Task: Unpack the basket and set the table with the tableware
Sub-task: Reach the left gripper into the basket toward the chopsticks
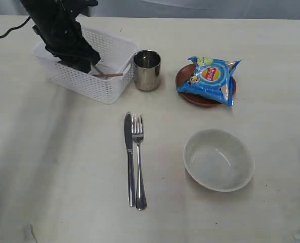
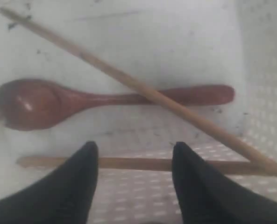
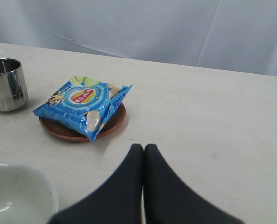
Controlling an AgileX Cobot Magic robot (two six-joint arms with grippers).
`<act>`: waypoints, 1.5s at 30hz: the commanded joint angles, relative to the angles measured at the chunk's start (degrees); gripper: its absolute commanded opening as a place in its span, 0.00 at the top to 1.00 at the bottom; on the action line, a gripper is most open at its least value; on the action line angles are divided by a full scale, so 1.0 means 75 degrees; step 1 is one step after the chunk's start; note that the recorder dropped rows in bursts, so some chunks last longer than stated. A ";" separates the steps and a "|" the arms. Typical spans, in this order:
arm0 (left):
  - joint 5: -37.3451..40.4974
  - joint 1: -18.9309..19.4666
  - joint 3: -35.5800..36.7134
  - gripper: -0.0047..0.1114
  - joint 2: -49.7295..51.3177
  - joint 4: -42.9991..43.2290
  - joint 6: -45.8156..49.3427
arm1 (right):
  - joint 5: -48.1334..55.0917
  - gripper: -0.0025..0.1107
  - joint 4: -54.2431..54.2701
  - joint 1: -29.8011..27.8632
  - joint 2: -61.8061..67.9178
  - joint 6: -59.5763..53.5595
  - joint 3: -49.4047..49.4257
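Pale tabletop (image 1: 63, 167): in the basket (image 1: 84, 83) by its far left corner, left tool (image 2: 133, 147) spread over a chopstick (image 2: 133, 163), likely light, stiff, slick; pinch it mid-length; right tool (image 3: 144, 148) pressed together.

A basket (image 1: 91, 85), cup (image 1: 147, 70) and plate (image 1: 198, 100) are ranged in a row on the table (image 1: 63, 167). A knife (image 1: 129, 152) and fork (image 1: 138, 162) are laid together, a bowl (image 1: 218, 162) apart.

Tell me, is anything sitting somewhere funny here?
Yes. The blue chip bag lies on top of the small brown plate, hiding most of it, which is odd for a set table. Inside the basket, one chopstick lies slanted across the wooden spoon instead of beside the other chopstick.
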 commanded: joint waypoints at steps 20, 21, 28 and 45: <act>0.0216 0.1148 0.0021 0.55 0.0054 0.2626 -0.1851 | -0.0033 0.98 -0.0044 -0.0040 -0.0037 0.0013 0.0024; 0.0216 0.1264 0.0021 0.55 0.0054 0.2626 -0.1974 | -0.0033 0.98 -0.0044 -0.0040 -0.0037 0.0013 0.0024; 0.0360 0.1718 0.0021 0.55 0.0054 0.1977 -0.2351 | -0.0033 0.98 -0.0044 -0.0040 -0.0037 0.0013 0.0024; 0.0816 0.1318 -0.0009 0.55 0.0054 -0.1127 -0.0676 | -0.0033 0.98 -0.0044 -0.0040 -0.0037 0.0013 0.0024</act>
